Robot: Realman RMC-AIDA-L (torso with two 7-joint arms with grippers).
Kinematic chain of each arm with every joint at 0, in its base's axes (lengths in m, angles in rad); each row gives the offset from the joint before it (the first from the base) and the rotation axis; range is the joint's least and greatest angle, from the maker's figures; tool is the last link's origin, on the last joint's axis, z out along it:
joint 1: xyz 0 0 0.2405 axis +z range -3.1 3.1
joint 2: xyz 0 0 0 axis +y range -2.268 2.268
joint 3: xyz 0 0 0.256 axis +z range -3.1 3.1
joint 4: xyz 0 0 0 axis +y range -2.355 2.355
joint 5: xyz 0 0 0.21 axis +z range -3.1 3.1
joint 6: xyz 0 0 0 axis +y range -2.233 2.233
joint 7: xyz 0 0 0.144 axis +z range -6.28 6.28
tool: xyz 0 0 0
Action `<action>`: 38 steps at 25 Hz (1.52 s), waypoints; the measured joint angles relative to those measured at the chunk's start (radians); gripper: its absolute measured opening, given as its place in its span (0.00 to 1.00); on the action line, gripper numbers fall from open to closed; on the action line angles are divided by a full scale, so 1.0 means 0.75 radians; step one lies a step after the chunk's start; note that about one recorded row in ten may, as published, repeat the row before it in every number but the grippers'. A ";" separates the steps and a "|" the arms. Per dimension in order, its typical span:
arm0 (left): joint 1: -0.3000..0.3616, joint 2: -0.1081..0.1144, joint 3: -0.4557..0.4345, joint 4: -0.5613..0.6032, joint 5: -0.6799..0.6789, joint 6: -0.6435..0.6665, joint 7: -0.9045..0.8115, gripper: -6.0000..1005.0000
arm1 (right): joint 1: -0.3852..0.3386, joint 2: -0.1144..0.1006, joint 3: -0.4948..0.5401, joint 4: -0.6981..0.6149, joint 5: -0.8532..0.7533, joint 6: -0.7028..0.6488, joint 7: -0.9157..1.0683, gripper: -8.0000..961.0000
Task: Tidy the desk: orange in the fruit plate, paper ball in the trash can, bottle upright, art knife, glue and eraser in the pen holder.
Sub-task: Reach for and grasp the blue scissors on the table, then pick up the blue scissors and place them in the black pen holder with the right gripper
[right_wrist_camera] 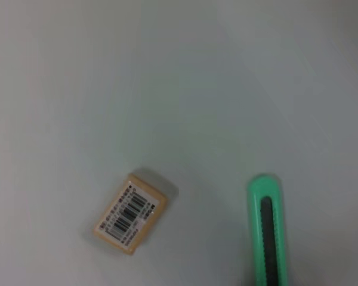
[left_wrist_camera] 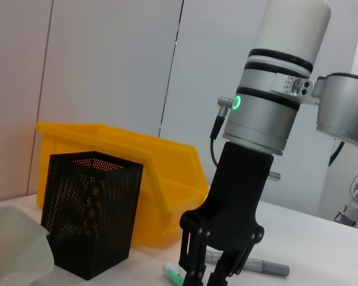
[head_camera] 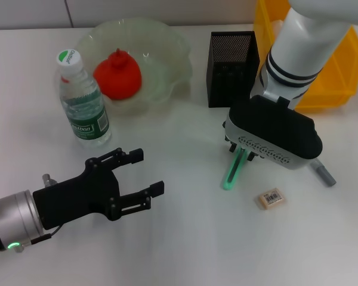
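Table [head_camera: 185, 250]: white surface carrying everything
Yellow bin [head_camera: 340, 71]: far right, just behind the pen holder's right side
Fruit plate [head_camera: 167, 53]: pale green, far left of centre, with the orange [head_camera: 118, 74] resting inside it
Right gripper [left_wrist_camera: 212, 277]: lowered right over the art knife, in front of the pen holder; fingers point down at the table, and whether they grip anything cannot be told
Left gripper [head_camera: 144, 174]: near left, hovering above the table, fingers spread wide, holding nothing
Pen holder [head_camera: 232, 68]: black mesh, upright, right of the fruit plate
Bottle [head_camera: 83, 104]: standing upright, left of the fruit plate, cap on
Art knife [head_camera: 232, 170]: green, flat on the table, far end under the right gripper
Glue [head_camera: 323, 174]: grey stick lying right of the right gripper
Eraser [head_camera: 269, 198]: tan with a barcode label, near right of the art knife, apart from it
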 joint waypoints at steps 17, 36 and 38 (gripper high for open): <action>-0.016 -0.003 -0.001 -0.006 -0.016 0.006 0.001 0.81 | -0.003 -0.007 0.004 -0.026 0.007 0.022 -0.031 0.30; -0.026 -0.001 -0.001 -0.008 -0.018 0.009 -0.001 0.81 | -0.049 -0.009 0.099 0.109 0.002 -0.036 0.009 0.17; -0.025 0.000 -0.001 -0.008 -0.018 0.009 -0.004 0.81 | -0.072 -0.009 0.128 0.191 -0.005 -0.106 0.039 0.17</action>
